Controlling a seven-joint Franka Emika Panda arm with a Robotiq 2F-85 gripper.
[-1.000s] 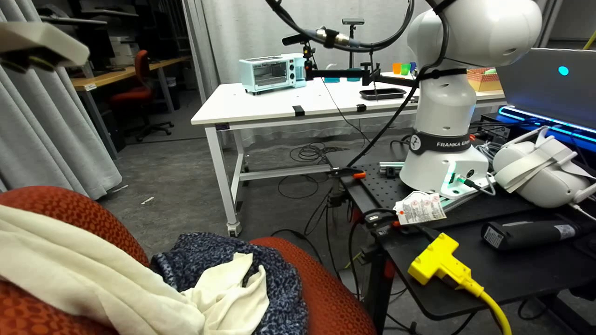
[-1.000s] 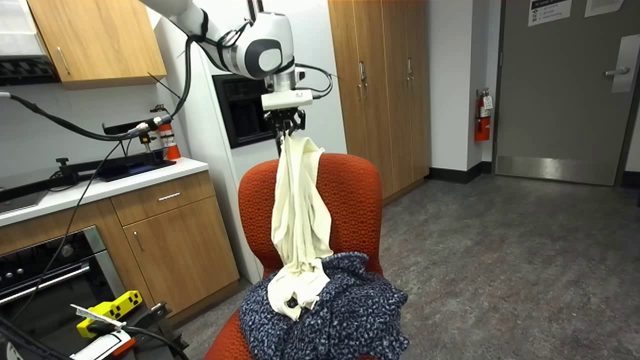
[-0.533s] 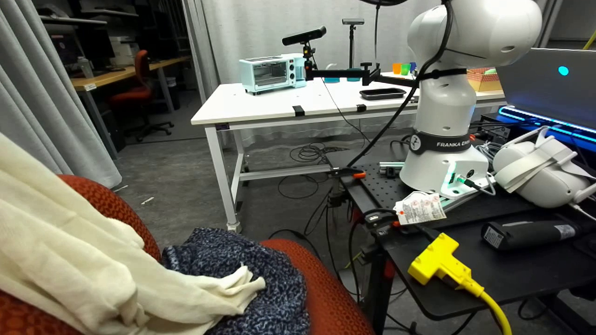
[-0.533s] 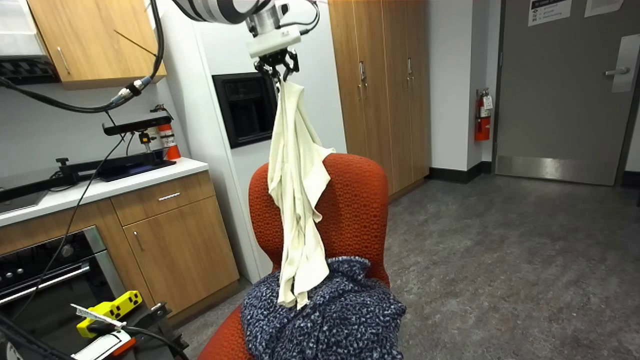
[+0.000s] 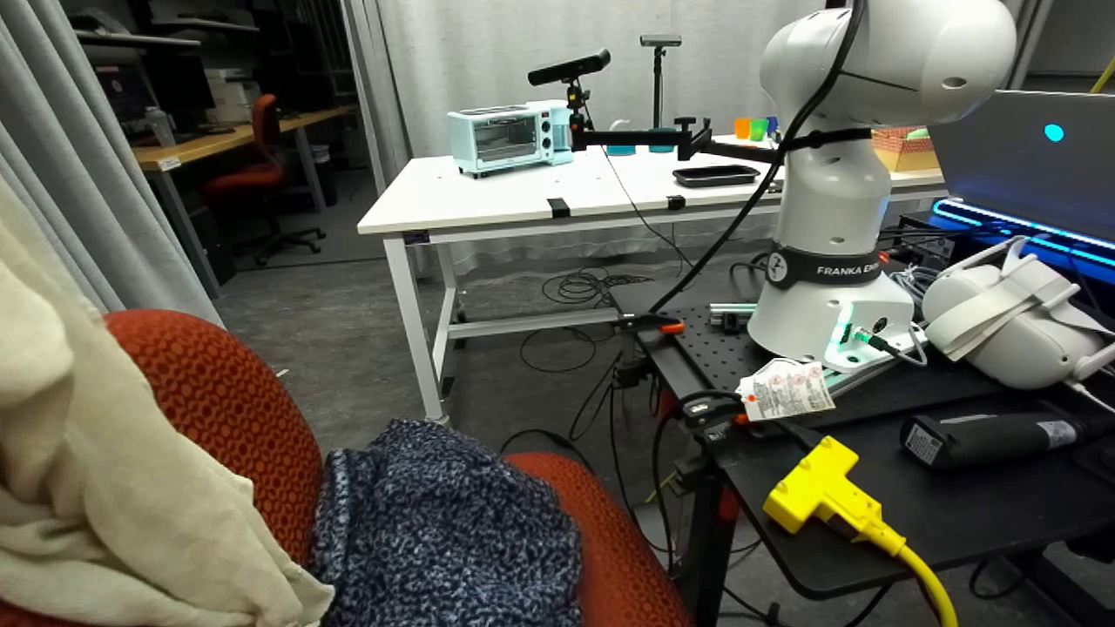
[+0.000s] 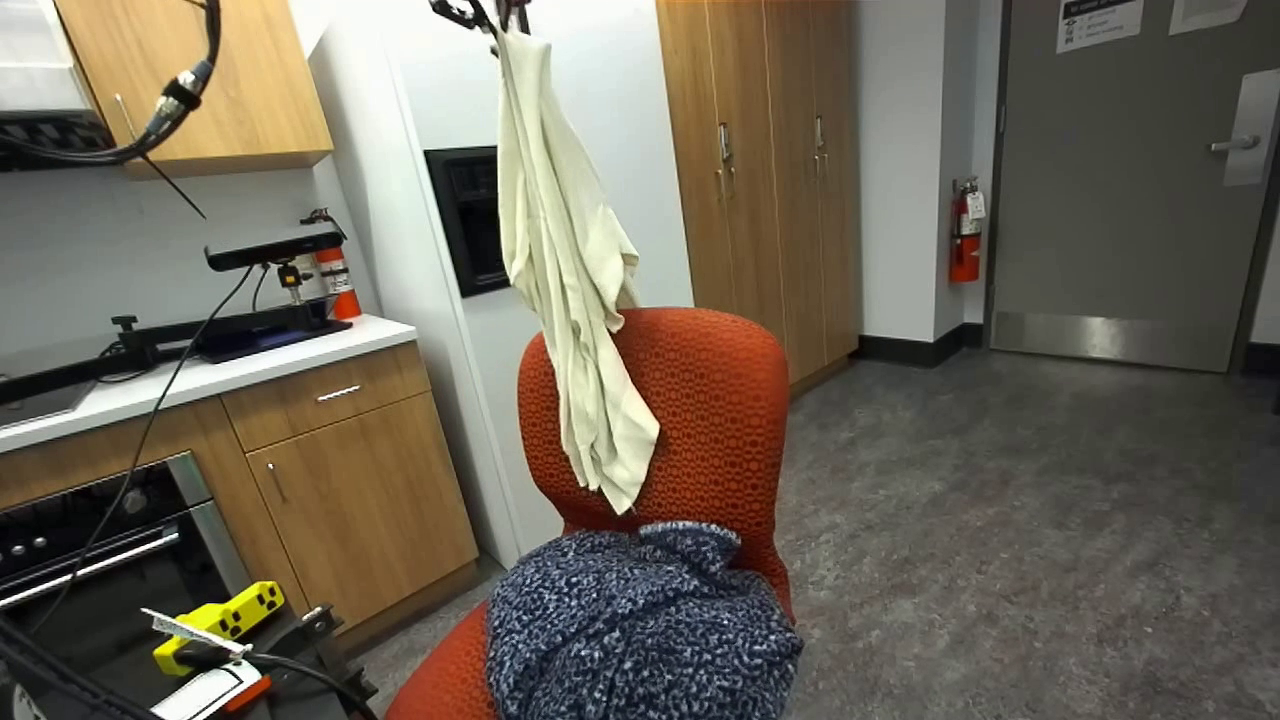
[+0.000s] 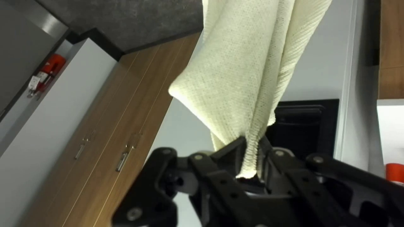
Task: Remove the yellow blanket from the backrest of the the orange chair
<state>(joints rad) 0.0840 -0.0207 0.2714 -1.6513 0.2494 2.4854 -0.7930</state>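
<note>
The yellow blanket (image 6: 575, 280) hangs in long folds from my gripper (image 6: 503, 35), which is at the top edge of an exterior view, high above the chair. In the wrist view my gripper (image 7: 254, 138) is shut on a bunched edge of the blanket (image 7: 240, 69). The blanket's lower end hangs in front of the backrest (image 6: 715, 420), ending above the seat; whether it touches the backrest I cannot tell. The orange chair (image 6: 440, 660) stands upright. In an exterior view the blanket (image 5: 131, 488) covers part of the backrest (image 5: 218, 409); the gripper is out of view there.
A dark speckled cloth (image 6: 645, 620) lies on the seat. A yellow plug (image 5: 814, 483) and a headset (image 5: 1002, 322) lie on the black robot table (image 5: 958, 514). A white table (image 5: 488, 200) with a toaster oven stands behind. A counter (image 6: 370, 345) is beside the chair.
My gripper has risen with the blanket and shifted left in an exterior view. The blanket's lower end has lifted off the speckled cloth. The chair has shifted slightly.
</note>
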